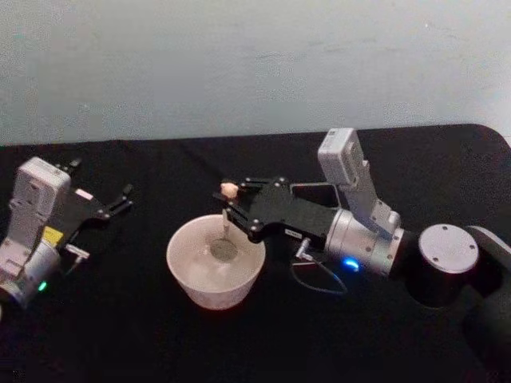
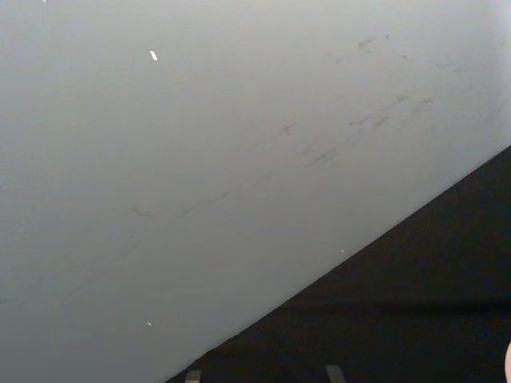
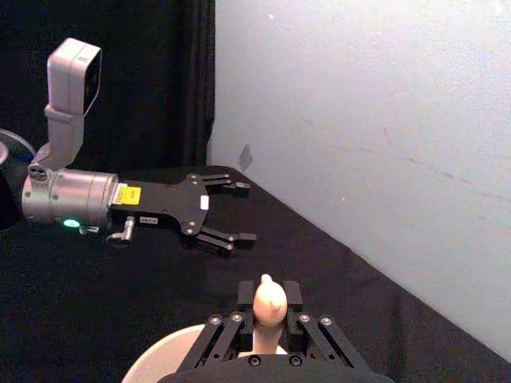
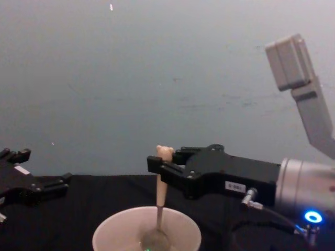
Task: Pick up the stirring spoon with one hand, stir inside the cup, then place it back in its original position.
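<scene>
Black cloth table (image 1: 144, 335) pushed up against a plain pale wall (image 1: 239, 64), pretty bare setup. The right gripper (image 1: 227, 204) comes in from the right side, roughly level and a bit above the cup (image 1: 211, 289), and it's clamped on the stirring spoon (image 4: 160, 201) just under the bear head. What matters here is the spoon's long axis. It's close to straight up and down, maybe leaning a touch, with the bear head poking up above the fingers and the thin neck dropping straight below the grip into the cup. The shiny bowl sits low inside, somewhere near the middle of the cup floor. I can't tell if it's actually touching the bottom. So I'd say it's at the stirring part, and the job is keeping that vertical spoon circling inside the rim without the neck knocking the wall and shoving the cup along. The cup wall is really the only thing in the way. A thin cable (image 1: 319, 279) hangs in a loop from the right wrist, clear of the cup. The left gripper (image 3: 242, 212) is parked well off to the left with its fingers spread and nothing in them.
</scene>
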